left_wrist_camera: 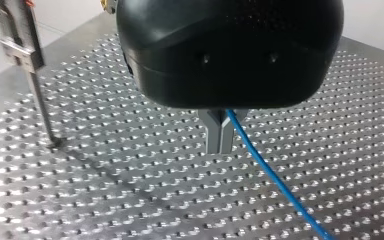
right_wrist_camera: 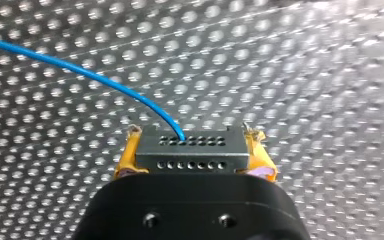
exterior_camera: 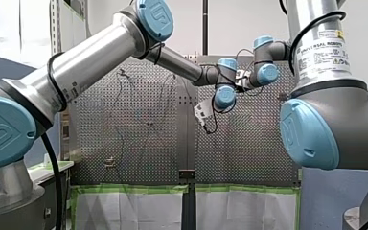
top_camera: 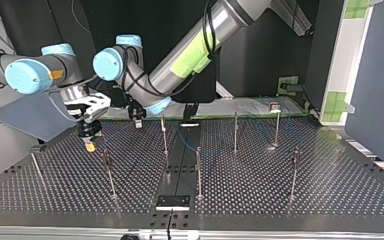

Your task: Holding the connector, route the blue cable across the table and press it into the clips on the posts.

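In the right wrist view my right gripper (right_wrist_camera: 192, 155) is shut on the grey connector (right_wrist_camera: 192, 150), which sits between its yellow pads (right_wrist_camera: 127, 155). The blue cable (right_wrist_camera: 80, 72) leaves the connector's top and curves away over the perforated table. In the left wrist view my left gripper (left_wrist_camera: 220, 137) has its metal fingers shut on the blue cable (left_wrist_camera: 275, 182), which trails off low over the table. In the top view my right gripper (top_camera: 90, 142) hangs at the left and my left gripper (top_camera: 136, 121) is just beside it. A faint stretch of cable (top_camera: 186, 139) runs toward the middle posts.
Several thin posts stand on the table, among them one (top_camera: 164, 135) near my left gripper, one (top_camera: 109, 172) below my right gripper and one (top_camera: 235, 132) at the middle. A post with a clip (left_wrist_camera: 30, 75) stands beside my left gripper. A black plate (top_camera: 172, 202) lies at the near edge.
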Controlling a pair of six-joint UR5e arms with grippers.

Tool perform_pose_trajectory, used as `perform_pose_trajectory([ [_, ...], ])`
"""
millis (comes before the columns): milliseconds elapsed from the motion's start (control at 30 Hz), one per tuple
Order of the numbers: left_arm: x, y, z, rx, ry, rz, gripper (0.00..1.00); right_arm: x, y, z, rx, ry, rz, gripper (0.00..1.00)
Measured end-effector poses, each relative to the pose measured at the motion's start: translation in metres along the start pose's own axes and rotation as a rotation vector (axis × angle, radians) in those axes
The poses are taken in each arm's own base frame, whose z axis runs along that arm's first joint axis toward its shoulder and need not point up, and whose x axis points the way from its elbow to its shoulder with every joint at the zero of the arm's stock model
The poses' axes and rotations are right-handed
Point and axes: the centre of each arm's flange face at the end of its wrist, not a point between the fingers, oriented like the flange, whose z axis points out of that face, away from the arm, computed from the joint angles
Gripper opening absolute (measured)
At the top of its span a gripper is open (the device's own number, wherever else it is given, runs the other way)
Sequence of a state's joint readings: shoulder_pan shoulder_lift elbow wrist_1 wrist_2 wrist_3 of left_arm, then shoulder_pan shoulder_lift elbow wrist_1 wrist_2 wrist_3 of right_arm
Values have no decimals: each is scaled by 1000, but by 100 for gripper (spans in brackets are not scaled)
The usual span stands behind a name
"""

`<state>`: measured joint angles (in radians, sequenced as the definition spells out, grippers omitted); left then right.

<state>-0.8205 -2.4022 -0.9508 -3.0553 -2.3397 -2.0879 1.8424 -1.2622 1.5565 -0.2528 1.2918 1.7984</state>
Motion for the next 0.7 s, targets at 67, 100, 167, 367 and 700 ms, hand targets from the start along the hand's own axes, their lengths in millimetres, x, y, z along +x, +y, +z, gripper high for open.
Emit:
perform_pose_trajectory([
  [67,-6,0,-2,-1,-8,-6,0,10,-2,-4,1,10,-3,0],
  [100,-10,1,-2,3,-13,-9,0,13,-3,-6,2,12,-4,0],
  [167,-16,0,-4,14,-17,-12,0,16,-5,-9,4,10,-5,0],
  [367,-34,1,-19,32,-18,-2,0,28,-10,-16,7,12,-5,0],
  [700,-87,-12,-36,69,-64,-1,0,50,-12,-28,4,40,-6,0],
])
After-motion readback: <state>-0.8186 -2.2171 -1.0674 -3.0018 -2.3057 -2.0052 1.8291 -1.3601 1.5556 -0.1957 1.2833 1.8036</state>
